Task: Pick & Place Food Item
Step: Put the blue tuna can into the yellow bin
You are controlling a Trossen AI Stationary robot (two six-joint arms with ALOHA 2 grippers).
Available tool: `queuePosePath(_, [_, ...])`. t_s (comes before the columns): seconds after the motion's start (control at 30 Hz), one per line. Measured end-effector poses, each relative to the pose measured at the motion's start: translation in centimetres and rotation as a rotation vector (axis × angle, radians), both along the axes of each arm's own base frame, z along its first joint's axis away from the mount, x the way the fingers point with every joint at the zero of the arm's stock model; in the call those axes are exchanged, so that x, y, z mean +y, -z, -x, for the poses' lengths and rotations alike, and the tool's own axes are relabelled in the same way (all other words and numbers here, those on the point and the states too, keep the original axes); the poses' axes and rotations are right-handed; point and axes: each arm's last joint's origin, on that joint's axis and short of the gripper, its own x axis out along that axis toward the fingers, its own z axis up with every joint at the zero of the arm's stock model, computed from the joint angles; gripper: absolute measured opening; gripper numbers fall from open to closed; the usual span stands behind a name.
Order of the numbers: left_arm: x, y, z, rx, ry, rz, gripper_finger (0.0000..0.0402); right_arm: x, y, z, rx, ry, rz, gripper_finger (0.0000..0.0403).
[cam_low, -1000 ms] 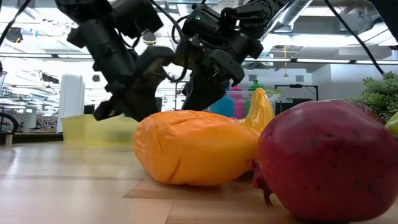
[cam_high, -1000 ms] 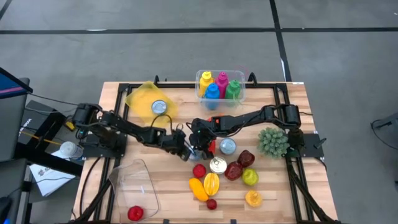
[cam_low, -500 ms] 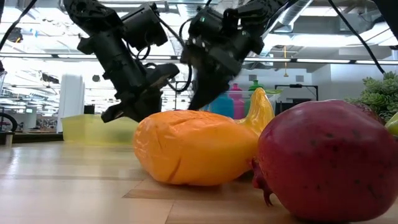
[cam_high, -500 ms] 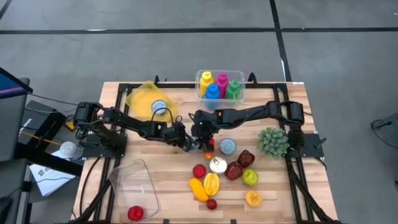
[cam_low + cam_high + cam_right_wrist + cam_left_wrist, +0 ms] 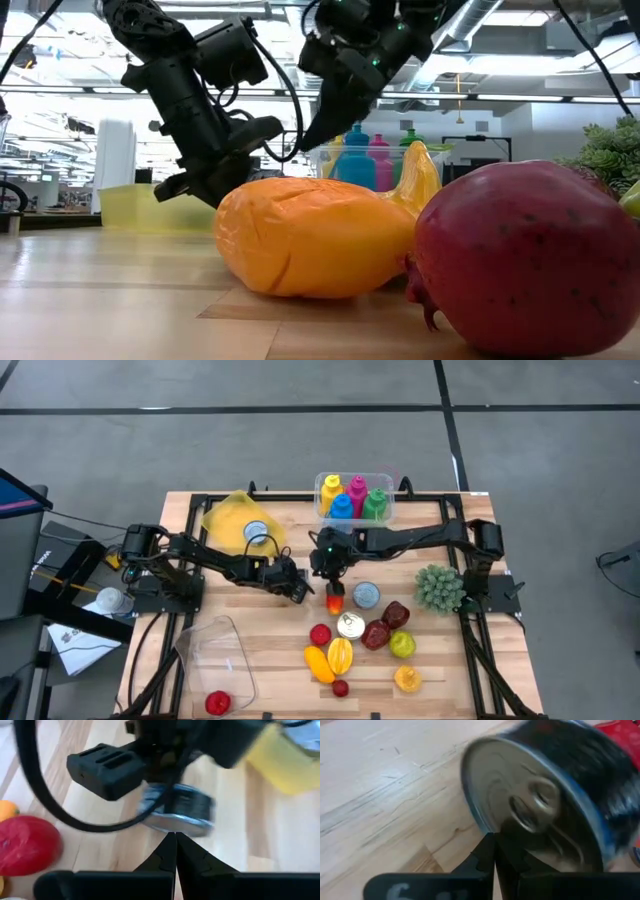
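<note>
Spanning the table (image 5: 200, 510) from opposite side edges, both arms are meeting near its centre. Left gripper (image 5: 297, 589) is hovering with fingers pressed together, gripping nothing, a tin can (image 5: 540, 805) lying right before it. Right gripper (image 5: 330, 572), fingers likewise together, is hanging just above a small red-orange fruit (image 5: 334, 600).

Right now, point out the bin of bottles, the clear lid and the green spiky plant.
bin of bottles (image 5: 354, 498), high view, its middle.
clear lid (image 5: 222, 655), high view, its centre.
green spiky plant (image 5: 439, 588), high view, its crown.
</note>
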Motion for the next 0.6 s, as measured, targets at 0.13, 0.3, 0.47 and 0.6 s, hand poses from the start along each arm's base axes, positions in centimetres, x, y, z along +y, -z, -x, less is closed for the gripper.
queuePosePath(0.13, [0.0,0.0,0.0,0.002,0.002,0.001,0.0000,0.5,1.7,-0.6,0.039,-0.013,-0.003,0.0000])
queuePosePath(0.3, [0.0,-1.1,0.3,-0.015,-0.008,-0.009,0.0003,0.6,2.4,-0.7,0.061,-0.016,-0.005,0.0000])
queuePosePath(0.47, [0.0,-3.3,1.3,-0.045,0.045,-0.051,0.0033,0.5,2.4,-0.7,0.062,-0.015,-0.006,0.0000])
queuePosePath(0.6, [0.1,-6.2,2.2,-0.152,0.034,-0.069,0.0088,0.5,2.2,-0.4,0.083,-0.013,-0.007,0.0000])
